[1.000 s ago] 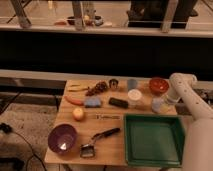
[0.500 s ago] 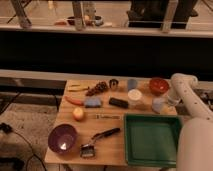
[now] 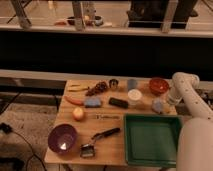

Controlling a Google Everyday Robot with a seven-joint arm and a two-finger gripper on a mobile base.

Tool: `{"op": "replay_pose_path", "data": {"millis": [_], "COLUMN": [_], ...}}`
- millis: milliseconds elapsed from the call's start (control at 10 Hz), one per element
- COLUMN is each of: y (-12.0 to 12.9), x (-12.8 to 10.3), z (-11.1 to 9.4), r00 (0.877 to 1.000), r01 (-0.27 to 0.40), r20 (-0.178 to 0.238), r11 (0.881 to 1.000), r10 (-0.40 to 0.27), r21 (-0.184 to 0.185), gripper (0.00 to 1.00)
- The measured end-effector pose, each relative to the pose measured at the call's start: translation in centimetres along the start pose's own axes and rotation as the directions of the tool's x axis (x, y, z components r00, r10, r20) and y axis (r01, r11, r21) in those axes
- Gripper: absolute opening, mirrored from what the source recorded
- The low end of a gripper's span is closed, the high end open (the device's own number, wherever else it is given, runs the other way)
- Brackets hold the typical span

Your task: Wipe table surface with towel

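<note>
A pale blue-grey crumpled lump (image 3: 158, 105), which looks like the towel, lies on the wooden table (image 3: 115, 127) near its right edge, below the red bowl (image 3: 158, 85). My white arm (image 3: 184, 85) comes up from the lower right, bends over the table's right edge and points down at that lump. My gripper (image 3: 165, 103) is at the arm's end, right against the lump's right side. I cannot tell whether it holds the lump.
A green tray (image 3: 150, 139) fills the front right. There are also a white cup (image 3: 134, 96), black block (image 3: 118, 102), blue sponge (image 3: 92, 102), carrot (image 3: 74, 100), grapes (image 3: 97, 89), metal cup (image 3: 113, 84), orange fruit (image 3: 78, 114), purple bowl (image 3: 62, 138) and brush (image 3: 95, 142).
The arm's elbow has shifted slightly to the right. The things on the table have not moved.
</note>
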Motion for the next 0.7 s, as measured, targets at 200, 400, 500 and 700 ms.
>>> {"op": "replay_pose_path", "data": {"millis": [200,400,500,700], "y": [-0.1,-0.2,-0.1,-0.1], "x": [0.0,-0.2,-0.3,-0.7], "z": [0.0,-0.6,-0.8,-1.4], "r00": [1.000,1.000,1.000,0.999], "r01": [0.001,0.003,0.002,0.003], "r20": [0.000,0.019,0.029,0.046], "r11": [1.000,1.000,1.000,1.000], "r10": [-0.001,-0.003,-0.002,-0.004], "r21": [0.005,0.018,0.019,0.026], "gripper": [0.05,0.05,0.05,0.05]}}
